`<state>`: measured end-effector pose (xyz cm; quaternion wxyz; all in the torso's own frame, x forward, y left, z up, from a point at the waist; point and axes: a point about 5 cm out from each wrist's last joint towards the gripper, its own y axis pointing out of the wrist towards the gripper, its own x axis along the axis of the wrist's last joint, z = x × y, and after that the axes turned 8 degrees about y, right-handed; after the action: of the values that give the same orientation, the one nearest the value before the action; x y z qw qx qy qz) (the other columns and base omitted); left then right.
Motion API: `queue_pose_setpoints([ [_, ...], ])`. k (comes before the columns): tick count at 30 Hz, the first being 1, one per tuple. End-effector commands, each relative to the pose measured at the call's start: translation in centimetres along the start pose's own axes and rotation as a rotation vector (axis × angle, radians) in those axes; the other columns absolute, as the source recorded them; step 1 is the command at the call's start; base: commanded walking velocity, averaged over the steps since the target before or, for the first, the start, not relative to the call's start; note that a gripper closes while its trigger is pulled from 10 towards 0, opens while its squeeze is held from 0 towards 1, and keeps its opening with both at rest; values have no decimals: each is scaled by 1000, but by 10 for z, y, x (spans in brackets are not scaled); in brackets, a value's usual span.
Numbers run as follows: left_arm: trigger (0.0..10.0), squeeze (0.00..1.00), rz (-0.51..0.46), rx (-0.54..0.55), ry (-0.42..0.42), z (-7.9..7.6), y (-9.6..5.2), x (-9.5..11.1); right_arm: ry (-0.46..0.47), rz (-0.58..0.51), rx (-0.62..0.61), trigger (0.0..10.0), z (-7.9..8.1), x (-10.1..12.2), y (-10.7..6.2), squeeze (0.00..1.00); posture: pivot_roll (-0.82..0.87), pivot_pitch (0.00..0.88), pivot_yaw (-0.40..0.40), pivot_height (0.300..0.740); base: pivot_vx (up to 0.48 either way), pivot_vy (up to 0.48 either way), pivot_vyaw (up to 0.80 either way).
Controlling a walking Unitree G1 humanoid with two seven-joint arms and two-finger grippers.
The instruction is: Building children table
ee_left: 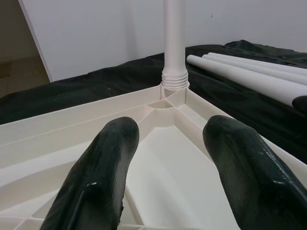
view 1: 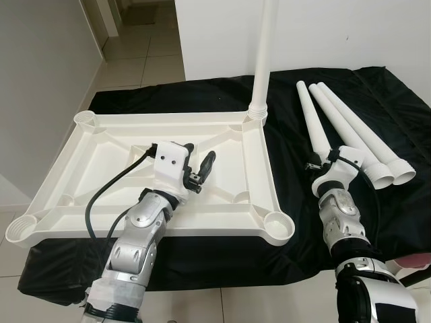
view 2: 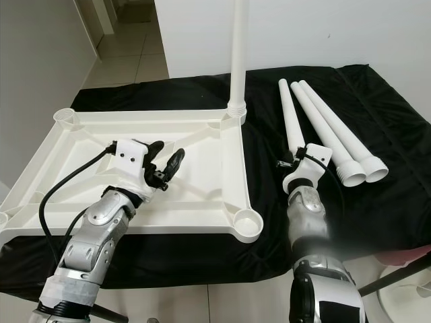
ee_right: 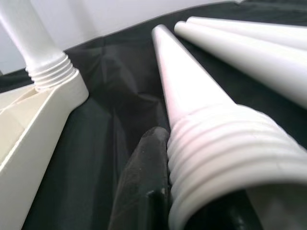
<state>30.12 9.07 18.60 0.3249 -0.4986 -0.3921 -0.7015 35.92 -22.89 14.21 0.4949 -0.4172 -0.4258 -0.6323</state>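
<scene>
The white tabletop (view 1: 267,168) lies upside down on the black cloth. One white leg (view 1: 264,60) stands upright, screwed into its far right corner socket. My left gripper (view 1: 200,173) hovers open over the tabletop's ribbed underside, and its fingers (ee_left: 103,167) point toward that upright leg (ee_left: 173,43). Three loose legs lie on the cloth to the right. My right gripper (view 1: 318,161) is shut on the threaded end of the nearest leg (view 1: 311,114), with one black finger (ee_right: 144,177) pressed against the threads (ee_right: 225,158). The other two legs (view 1: 360,134) lie side by side just beyond it.
The near right corner socket (view 1: 278,227) is open. The black cloth (view 1: 289,134) hangs over the platform's front edge. A white wall stands behind, and tiled floor (view 1: 145,60) runs off at the back left. A black cable (view 1: 108,192) loops from my left wrist.
</scene>
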Motion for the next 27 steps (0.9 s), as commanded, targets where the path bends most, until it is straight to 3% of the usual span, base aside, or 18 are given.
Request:
queue_pose_setpoints([
  [1, 10000, 0, 12, 29, 3, 10, 2, -3, 2, -34, 38, 0, 8, 0, -3, 0, -9, 60, 72, 740, 0, 0, 0],
  [7, 10000, 0, 4, 35, 1, 13, 7, -1, -31, -32, 50, 0, 10, -2, -3, 0, -21, 47, 74, 740, 0, 0, 0],
  [13, 10000, 0, -13, 36, -13, 12, 14, 1, -76, -125, 34, 0, 14, 8, -4, 0, -38, 21, 71, 740, 0, 0, 0],
  [14, 10000, 0, -12, 32, -33, 11, 16, 1, -92, -158, 28, 4314, 15, 13, -4, 0, -41, 15, 68, 740, 0, 0, 0],
  [15, 10000, 0, -11, 29, -44, 11, 17, 1, -96, -190, 21, 10000, 16, 17, -5, 0, -41, 15, 68, 740, 0, 0, 0],
  [16, 10000, 0, -4, 25, -60, 12, 21, 1, -106, -240, 15, 10000, 19, 23, -5, 0, -47, 8, 69, 740, 0, 0, 0],
  [27, 10000, 0, 34, -12, -37, 18, 26, -1, -156, -367, 61, 10000, 35, 45, -6, 0, -63, 0, 64, 740, 0, 0, 0],
])
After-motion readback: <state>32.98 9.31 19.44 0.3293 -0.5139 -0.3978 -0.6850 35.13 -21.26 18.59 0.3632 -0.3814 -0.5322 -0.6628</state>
